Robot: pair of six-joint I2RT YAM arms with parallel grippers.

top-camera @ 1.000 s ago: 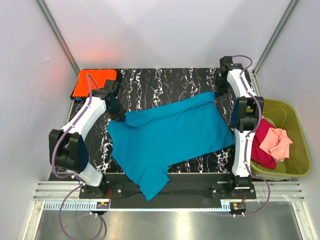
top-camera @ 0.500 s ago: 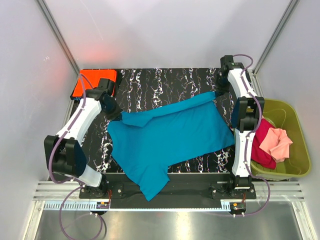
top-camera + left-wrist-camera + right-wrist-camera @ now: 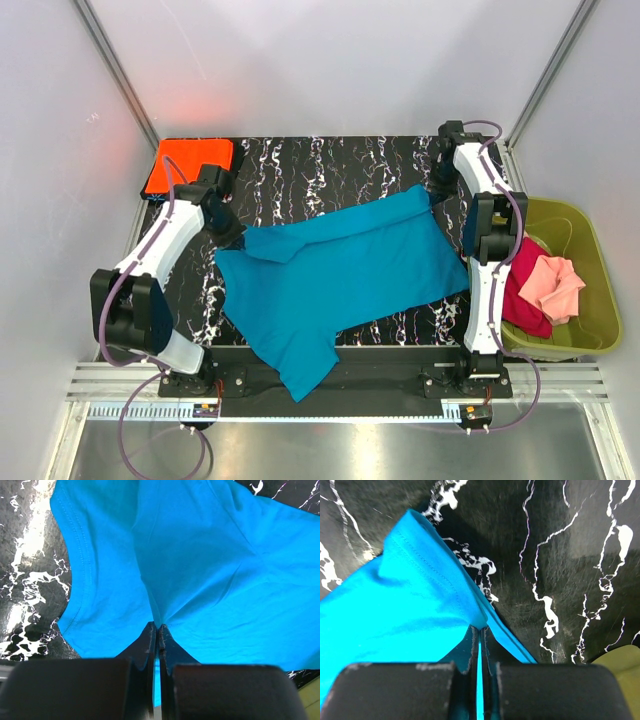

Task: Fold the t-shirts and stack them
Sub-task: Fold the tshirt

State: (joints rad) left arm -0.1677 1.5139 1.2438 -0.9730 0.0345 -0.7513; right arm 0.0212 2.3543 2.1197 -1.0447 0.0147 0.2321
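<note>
No legible text, label, brand or number anywhere; any fine print perhaps too small

The teal shirt [image 3: 345, 265] is soft matt cloth (fine knit, with stitched hems). The table [image 3: 330, 160] has a smooth, faintly glossy black surface with white veins. The bin [image 3: 588, 225] is smooth olive plastic. The front panel [image 3: 330, 450] is brushed metal.

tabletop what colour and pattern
The tabletop is black with white marble veins, clearest in the right wrist view.

Left tool [image 3: 157, 627], teal t-shirt [image 3: 340, 265] corner nearer.
</note>
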